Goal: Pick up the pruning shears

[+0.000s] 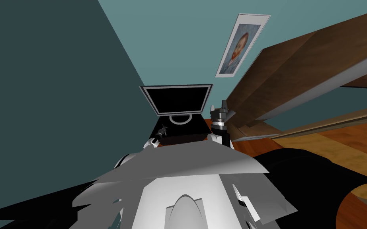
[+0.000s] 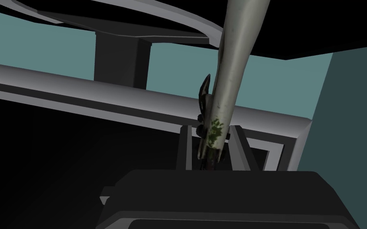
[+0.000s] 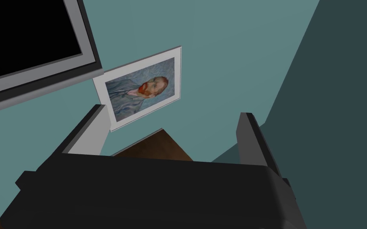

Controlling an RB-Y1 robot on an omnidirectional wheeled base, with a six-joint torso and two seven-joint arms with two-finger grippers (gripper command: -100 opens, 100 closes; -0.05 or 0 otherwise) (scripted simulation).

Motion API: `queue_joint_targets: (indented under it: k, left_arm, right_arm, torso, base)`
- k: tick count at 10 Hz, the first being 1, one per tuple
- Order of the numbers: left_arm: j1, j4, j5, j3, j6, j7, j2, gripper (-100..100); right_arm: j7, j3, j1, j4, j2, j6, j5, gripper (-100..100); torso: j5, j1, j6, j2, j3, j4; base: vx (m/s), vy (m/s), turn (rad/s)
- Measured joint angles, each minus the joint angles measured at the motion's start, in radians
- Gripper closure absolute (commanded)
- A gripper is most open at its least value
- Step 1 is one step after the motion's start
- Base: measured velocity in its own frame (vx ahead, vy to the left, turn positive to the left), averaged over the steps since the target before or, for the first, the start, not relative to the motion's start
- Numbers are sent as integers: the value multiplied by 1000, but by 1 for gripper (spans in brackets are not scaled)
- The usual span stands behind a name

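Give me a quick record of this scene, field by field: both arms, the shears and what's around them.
left gripper: jaws shut on the shears
shears: grey handle with green stains, dark blade beside it, sticking out past the jaws
right gripper: jaws open, holding nothing, right of the screen
screen: black with a grey frame, on a dark stand
portrait: on the teal wall

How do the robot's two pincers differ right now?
The left pincer is shut on the pruning shears, fingers close together; the right pincer is open and empty, fingers wide apart. The left reaches low before the monitor; the right stands upright beside it. Both have thin grey fingers on dark boxes.
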Motion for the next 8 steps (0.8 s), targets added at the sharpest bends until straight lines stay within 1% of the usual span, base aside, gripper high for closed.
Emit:
queue_joint_targets:
  k: [1,2,3,5,6,7,8]
  left_arm:
    - [0,0,0,0,0,0,0,100]
    - [20,-25,4,-5,7,-1,-3,100]
    - [58,-81,6,-22,31,10,-4,100]
    - [95,-124,16,-32,53,0,-13,100]
    - [110,-150,15,-38,61,5,-11,100]
    - [136,-182,17,-48,71,14,-7,100]
    - [153,-213,18,-53,83,17,-10,100]
  right_arm:
    - [0,0,0,0,0,0,0,0]
    - [0,0,0,0,0,0,0,0]
    - [0,0,0,0,0,0,0,0]
    - [0,0,0,0,0,0,0,0]
    - [0,0,0,0,0,0,0,0]
    - [0,0,0,0,0,0,0,0]
    - [0,0,0,0,0,0,0,0]
  torso:
    - [0,0,0,0,0,0]
    - [1,1,0,-1,-1,-1]
    - [2,3,-1,-1,-2,-3]
    - [4,6,-4,-3,-6,-8]
    - [3,6,-4,-3,-5,-8]
    - [4,7,-5,-2,-6,-10]
    - [4,8,-5,-3,-7,-10]
  base:
    - [19,19,-32]
    - [29,40,-50]
    - [38,49,-37]
    - [11,18,1]
    - [8,16,-30]
    - [9,19,-5]
    - [18,24,-18]
